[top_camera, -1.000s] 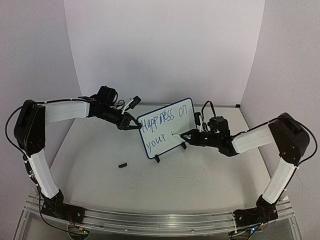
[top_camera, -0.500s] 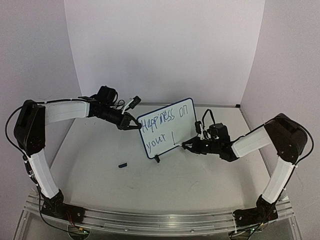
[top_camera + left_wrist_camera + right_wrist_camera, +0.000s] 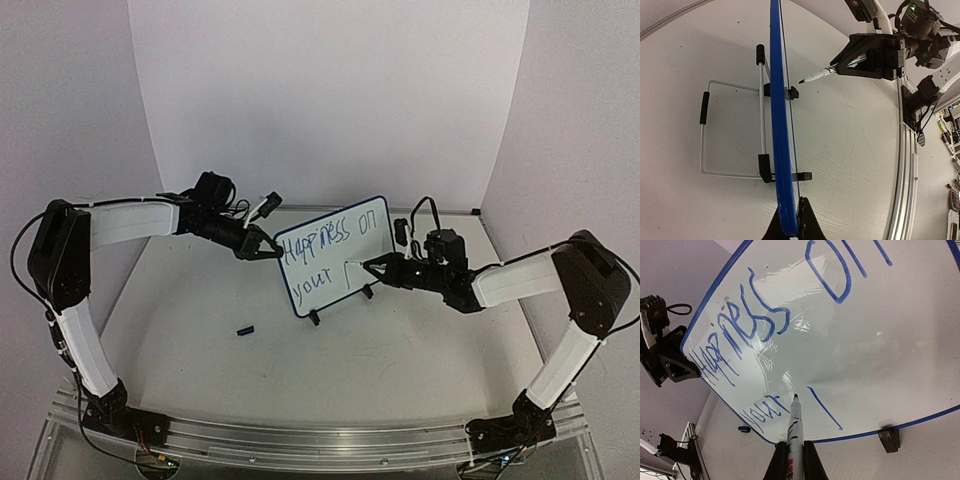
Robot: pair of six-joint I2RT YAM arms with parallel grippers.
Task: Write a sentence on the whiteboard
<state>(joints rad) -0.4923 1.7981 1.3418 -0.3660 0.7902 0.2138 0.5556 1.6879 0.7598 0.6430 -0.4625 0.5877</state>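
- Lilac-white walls wrap round a pale counter point(image 3: 200, 340). The whiteboard point(image 3: 335, 255) stands upright near its middle on a wire stand point(image 3: 730, 130), its face turned toward the arms.
- The left claw point(image 3: 268, 248) is pinched together on the board's left rim, steadying it. The right claw point(image 3: 372, 267) is clamped on a slim marker point(image 3: 795, 425) aimed at the lower line.
- The sentence point(image 3: 322, 240) reads "Happiness on" above and "your" below, followed by a lone downstroke point(image 3: 825, 407) (the stem of a "p", I'd guess).
- In the left wrist view the nib looks just shy of the surface, though I can't be sure it isn't touching.
- What could go wrong:
  - The nib sits between "your" and the stem, not on the stem. If it lands there, the bowl of the letter may miss the stem or run into the "r".
  - Too hard a push could rock the board back on its stand or twist it in the left claw's pinch, bending the line.
  - A slanted, skidding nib could smear fresh ink.
- Against a second ago:
  - Only a small mark followed "your" then, and the full stem is there now.
  - The right claw dipped low to draw it and has come back up toward the stem's top.
  - The left claw and the board haven't budged.
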